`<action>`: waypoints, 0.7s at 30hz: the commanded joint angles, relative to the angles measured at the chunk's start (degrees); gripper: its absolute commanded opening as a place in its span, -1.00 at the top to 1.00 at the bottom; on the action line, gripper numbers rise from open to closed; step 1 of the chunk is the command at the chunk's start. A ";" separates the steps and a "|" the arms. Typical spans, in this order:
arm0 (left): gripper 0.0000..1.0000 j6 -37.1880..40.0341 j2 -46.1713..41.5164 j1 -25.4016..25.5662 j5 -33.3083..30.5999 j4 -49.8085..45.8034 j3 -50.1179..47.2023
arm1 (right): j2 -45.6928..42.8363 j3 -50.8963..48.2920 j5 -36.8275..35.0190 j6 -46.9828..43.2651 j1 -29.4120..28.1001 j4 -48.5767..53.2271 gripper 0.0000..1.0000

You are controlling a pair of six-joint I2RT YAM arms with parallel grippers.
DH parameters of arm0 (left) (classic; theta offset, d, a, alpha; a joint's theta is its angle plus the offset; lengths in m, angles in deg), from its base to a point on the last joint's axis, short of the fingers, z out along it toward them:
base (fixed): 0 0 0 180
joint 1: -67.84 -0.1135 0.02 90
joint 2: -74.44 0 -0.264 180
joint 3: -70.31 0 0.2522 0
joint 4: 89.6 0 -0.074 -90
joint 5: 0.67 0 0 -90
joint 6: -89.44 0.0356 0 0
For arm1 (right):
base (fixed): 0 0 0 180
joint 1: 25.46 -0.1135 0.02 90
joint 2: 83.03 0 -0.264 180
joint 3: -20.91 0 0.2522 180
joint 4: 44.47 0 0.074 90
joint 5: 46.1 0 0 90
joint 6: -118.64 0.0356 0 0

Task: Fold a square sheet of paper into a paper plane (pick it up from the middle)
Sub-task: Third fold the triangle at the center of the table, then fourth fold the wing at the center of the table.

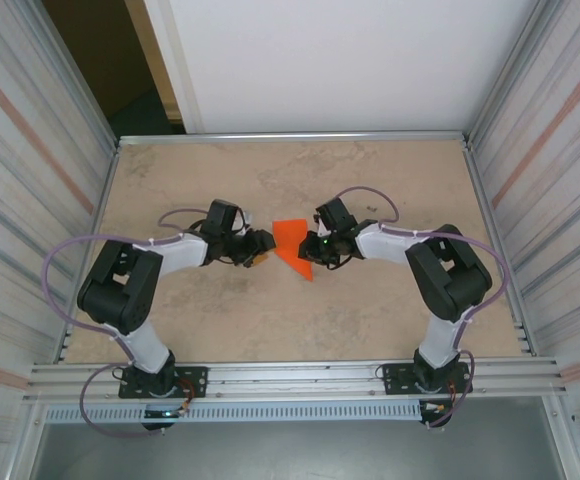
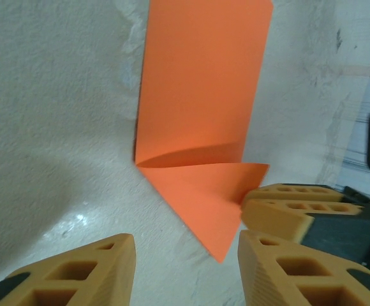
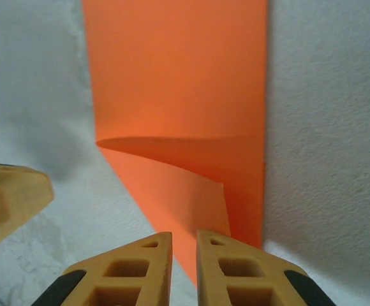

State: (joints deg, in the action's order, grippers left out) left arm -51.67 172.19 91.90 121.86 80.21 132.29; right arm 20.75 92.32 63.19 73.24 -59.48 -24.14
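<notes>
The orange sheet of paper [image 1: 292, 243] lies on the table between the two arms, folded into a long strip [image 2: 201, 83] with a diagonal flap that ends in a point [image 2: 214, 210]. The flap [image 3: 185, 185] lifts slightly off the layer under it. My left gripper [image 1: 263, 242] stands open just left of the paper; in its wrist view the gripper [image 2: 185, 245] has the paper's point between its fingers, untouched. My right gripper [image 1: 315, 250] is at the paper's right edge. Its fingers [image 3: 184, 237] are parted by a narrow gap with nothing clamped, low over the flap.
The sandy tabletop [image 1: 370, 310] is bounded by metal rails and corrugated side walls [image 1: 30, 180]. The right gripper's fingers [image 2: 293, 207] reach into the left wrist view, close to the left gripper's right finger. The left gripper's finger [image 3: 13, 197] appears in the right wrist view.
</notes>
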 commanded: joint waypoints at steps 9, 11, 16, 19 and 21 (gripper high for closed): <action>0.06 -1.71 4.97 0.55 3.65 3.09 2.46 | 4.47 0.94 1.28 1.53 1.50 2.90 0.61; 0.17 -1.60 6.04 0.52 4.85 3.76 3.29 | 4.49 0.45 1.28 1.46 1.66 2.89 0.61; 0.30 -1.84 8.32 0.64 5.46 3.86 5.45 | 4.34 -0.20 1.60 1.05 2.03 2.86 0.62; 0.30 -1.71 8.68 0.55 4.06 1.62 6.35 | 4.48 -0.22 1.30 0.88 2.04 2.86 0.62; 0.24 -1.75 8.47 0.56 2.98 0.39 6.36 | 4.59 -0.28 0.97 0.78 2.03 2.84 0.62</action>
State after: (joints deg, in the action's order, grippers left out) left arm -53.35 180.30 92.22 125.62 82.68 137.39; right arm 23.66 92.97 64.89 73.46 -57.93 -24.01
